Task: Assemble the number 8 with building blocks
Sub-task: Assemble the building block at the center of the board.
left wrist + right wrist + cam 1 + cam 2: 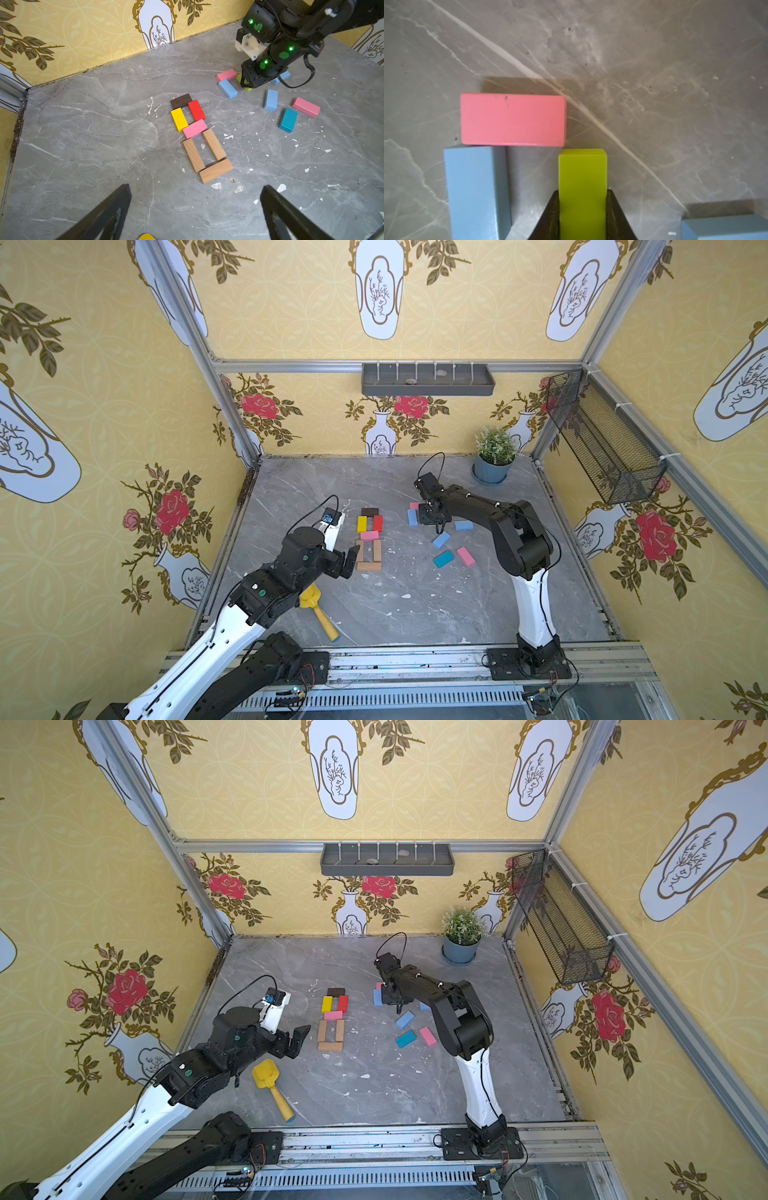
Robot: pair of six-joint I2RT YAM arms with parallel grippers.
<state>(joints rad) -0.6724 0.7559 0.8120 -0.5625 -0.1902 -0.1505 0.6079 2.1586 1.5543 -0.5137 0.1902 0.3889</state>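
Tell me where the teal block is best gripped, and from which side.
Probably best pinched across its two long sides at mid-length, coming straight down from above: the teal block lies flat on the table with both long sides free there, while a pink block sits close to one end.

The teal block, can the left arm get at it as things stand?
Probably, but only from above: the left gripper is open and empty, yet the block figure lies between it and the teal block.
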